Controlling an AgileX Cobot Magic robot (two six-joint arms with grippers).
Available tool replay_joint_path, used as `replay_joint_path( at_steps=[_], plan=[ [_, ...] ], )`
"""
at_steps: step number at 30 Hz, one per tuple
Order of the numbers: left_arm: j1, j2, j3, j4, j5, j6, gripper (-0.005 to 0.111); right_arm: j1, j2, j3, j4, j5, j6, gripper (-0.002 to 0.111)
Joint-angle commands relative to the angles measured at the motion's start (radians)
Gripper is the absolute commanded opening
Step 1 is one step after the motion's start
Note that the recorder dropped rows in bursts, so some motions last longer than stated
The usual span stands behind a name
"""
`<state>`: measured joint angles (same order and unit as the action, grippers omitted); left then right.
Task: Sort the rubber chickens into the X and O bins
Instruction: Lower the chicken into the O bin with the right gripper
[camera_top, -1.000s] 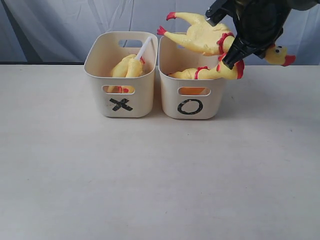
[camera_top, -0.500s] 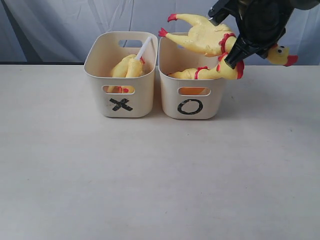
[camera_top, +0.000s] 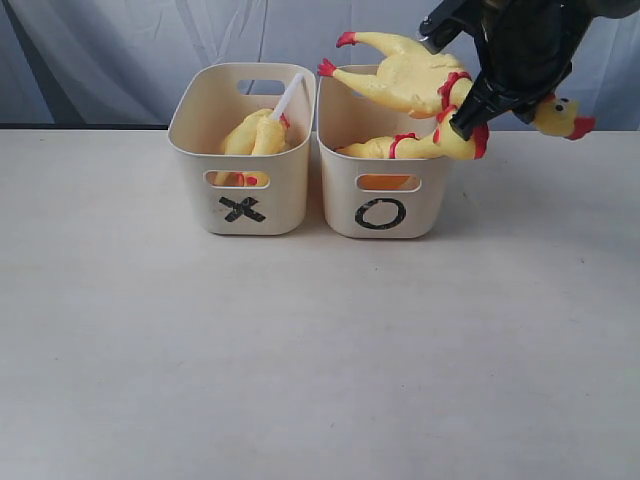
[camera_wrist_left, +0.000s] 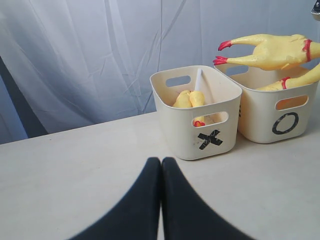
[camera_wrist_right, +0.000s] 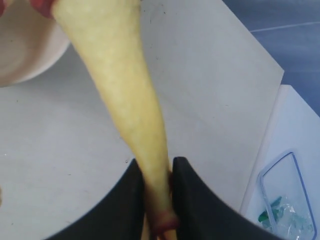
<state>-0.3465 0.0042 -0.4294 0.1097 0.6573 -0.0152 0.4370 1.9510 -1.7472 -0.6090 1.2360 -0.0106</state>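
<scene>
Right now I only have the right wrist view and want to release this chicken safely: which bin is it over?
Observer: The held chicken hangs above the O bin, its feet pointing toward the X bin.
Operator: Is the O bin empty?
Observer: No, another chicken lies across it, one end sticking out past the rim.
Operator: Where's the left gripper?
Observer: The left gripper is shut, holding nothing, over the table, short of the bins.

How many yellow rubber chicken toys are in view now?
3 chickens at least: one held by the right gripper over the cream plastic O bin, one lying in it, one or more in the X bin; others may be hidden.
</scene>
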Motion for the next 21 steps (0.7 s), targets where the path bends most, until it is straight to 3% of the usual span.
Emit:
replay_joint_path(
  at_steps=[1,19,21],
  plan=[
    [0.005,-0.004,0.008,0.004,-0.008,-0.004,0.000,-0.006,-0.004,0.000,-0.007,-0.015,0.001,-0.001],
    [0.005,-0.004,0.008,0.004,-0.008,-0.004,0.000,-0.006,-0.004,0.000,-0.020,-0.015,0.003,-0.001],
    [0.005,-0.004,0.008,0.004,-0.008,-0.004,0.000,-0.006,-0.004,0.000,-0.024,-0.015,0.003,0.006]
  ],
)
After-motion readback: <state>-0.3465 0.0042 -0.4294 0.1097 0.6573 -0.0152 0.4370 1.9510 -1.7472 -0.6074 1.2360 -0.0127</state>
